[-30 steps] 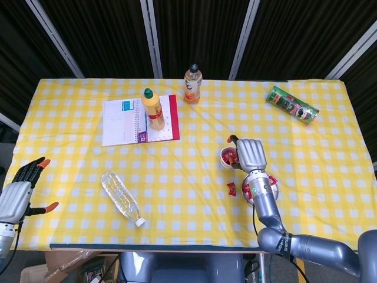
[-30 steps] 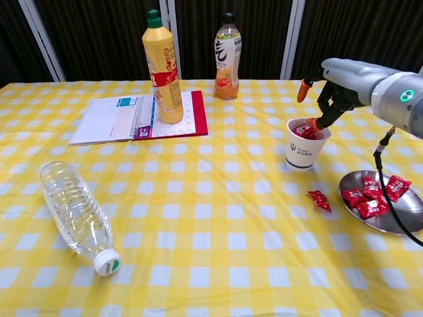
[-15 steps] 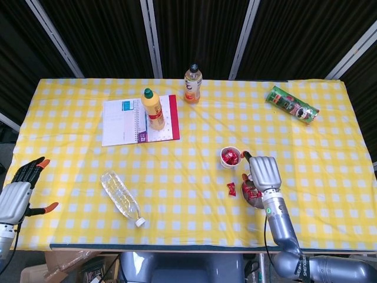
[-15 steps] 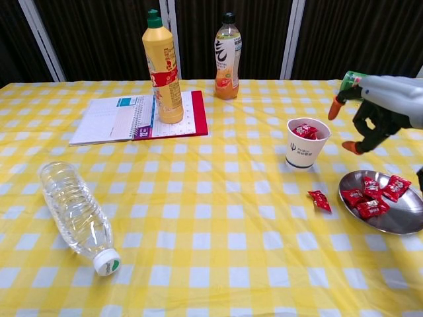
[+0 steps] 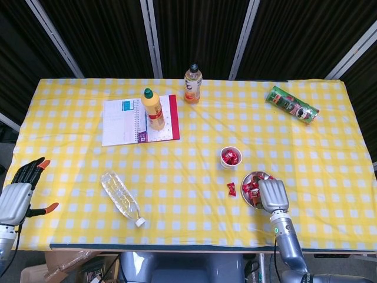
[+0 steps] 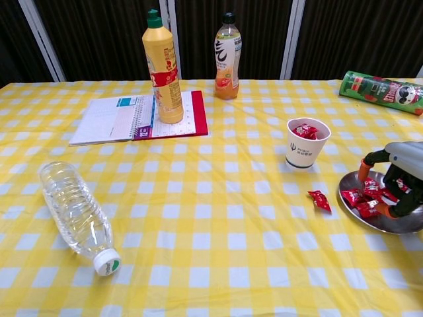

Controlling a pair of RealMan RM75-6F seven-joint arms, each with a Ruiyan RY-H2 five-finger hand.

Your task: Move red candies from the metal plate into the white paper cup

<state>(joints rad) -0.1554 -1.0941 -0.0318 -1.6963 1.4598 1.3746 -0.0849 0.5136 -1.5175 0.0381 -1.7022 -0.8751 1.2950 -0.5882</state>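
Observation:
The white paper cup stands upright with red candies showing inside. To its right lies the metal plate with several red candies. One loose red candy lies on the cloth between cup and plate. My right hand hangs low over the plate, fingers curled down onto the candies; a grip on one cannot be made out. My left hand hovers over the table's left edge, fingers spread, holding nothing.
A clear plastic bottle lies on its side at the front left. A notebook with a yellow bottle on it, an orange drink bottle and a green chip can sit toward the back.
My right hand moved from above the cup, rightward and down, to the metal plate. The left hand has stayed put.

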